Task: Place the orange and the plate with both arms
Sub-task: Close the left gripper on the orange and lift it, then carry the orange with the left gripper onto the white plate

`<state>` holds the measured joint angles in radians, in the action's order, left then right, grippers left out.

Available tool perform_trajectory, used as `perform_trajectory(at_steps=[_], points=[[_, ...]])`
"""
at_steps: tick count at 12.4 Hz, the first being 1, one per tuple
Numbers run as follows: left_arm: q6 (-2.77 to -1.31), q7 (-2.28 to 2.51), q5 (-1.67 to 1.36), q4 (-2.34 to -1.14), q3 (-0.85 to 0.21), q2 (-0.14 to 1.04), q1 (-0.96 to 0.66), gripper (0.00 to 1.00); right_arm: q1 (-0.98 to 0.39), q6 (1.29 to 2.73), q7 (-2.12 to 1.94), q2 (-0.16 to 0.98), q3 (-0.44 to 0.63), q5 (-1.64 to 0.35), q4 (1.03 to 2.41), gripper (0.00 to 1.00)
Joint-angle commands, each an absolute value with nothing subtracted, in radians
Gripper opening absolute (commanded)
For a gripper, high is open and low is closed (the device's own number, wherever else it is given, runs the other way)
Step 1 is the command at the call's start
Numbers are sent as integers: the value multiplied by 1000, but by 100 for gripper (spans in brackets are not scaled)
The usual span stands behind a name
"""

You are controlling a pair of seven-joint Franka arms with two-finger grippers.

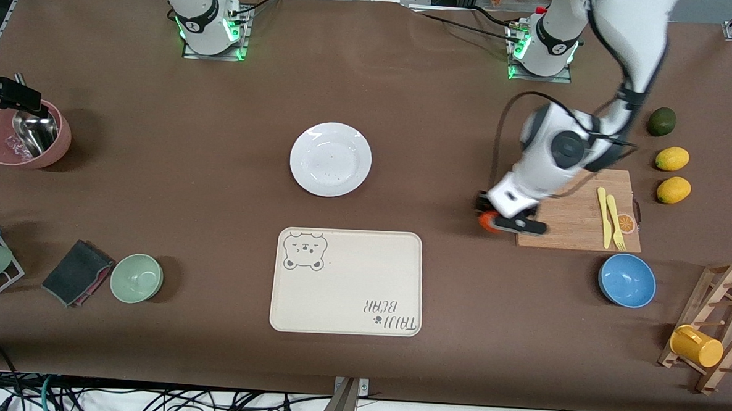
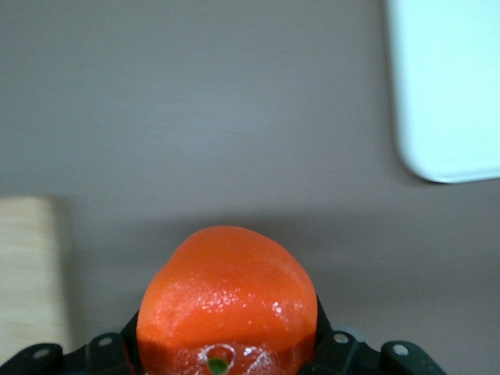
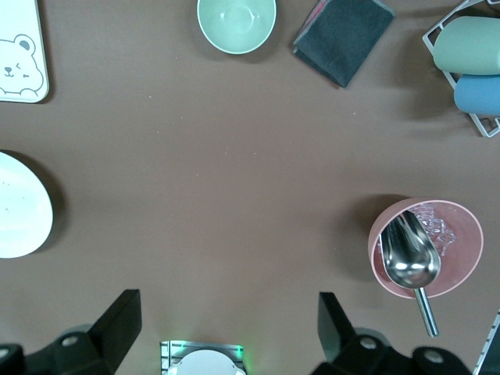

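A: Since the left gripper has its 2 black fingers shut around the small round bright orange-red orange, which way does the next move run?

B: Toward the middle of the brown table. That fruit sits low at the table, just off the corner of the pale wooden cutting board that points toward the right arm's end and the front camera. From there the round glossy white plate lies well apart, toward the right arm's end and a little farther from the front camera. The cream rectangular bear-printed tray lies between that plate and the table's front edge.

A: Which arm is nearer the plate?

B: I judge the left one. Its gripper is closer to the plate than the right gripper is. The other arm waits; the right gripper hangs high over the table, jaws spread wide and empty.

A: What does each view add?

B: The left wrist view shows the grip itself: the orange seated between the fingers, dimpled stem end up, with a tray corner ahead. The front view hides that contact under the wrist. The right wrist view catches the plate's rim at its border, plus a pink bowl holding a metal scoop.
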<state>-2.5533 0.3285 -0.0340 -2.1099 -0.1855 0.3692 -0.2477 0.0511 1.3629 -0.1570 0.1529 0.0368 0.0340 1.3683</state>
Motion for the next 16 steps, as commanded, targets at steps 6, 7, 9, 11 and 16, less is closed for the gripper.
perform_trajectory(at_steps=[6, 7, 9, 11, 16], points=[[-2530, 990, -37, -1691, -186, 639, -765, 17, 58, 1341, -166, 166, 38, 20, 1338, 100], [-2530, 1049, -37, -1619, -181, 699, -805, 17, 58, 1341, -167, 166, 38, 20, 1338, 100], [-2530, 1071, -38, -1542, -179, 782, -847, 17, 63, 1339, -167, 166, 38, 25, 1342, 100], [-2530, 1071, -37, -1542, -173, 798, -854, 22, 93, 1313, -169, 167, 38, 20, 1344, 100], [-2443, 1072, -38, -1533, -140, 750, -838, 100, 89, 1315, -163, 172, 35, 21, 1342, 100]])
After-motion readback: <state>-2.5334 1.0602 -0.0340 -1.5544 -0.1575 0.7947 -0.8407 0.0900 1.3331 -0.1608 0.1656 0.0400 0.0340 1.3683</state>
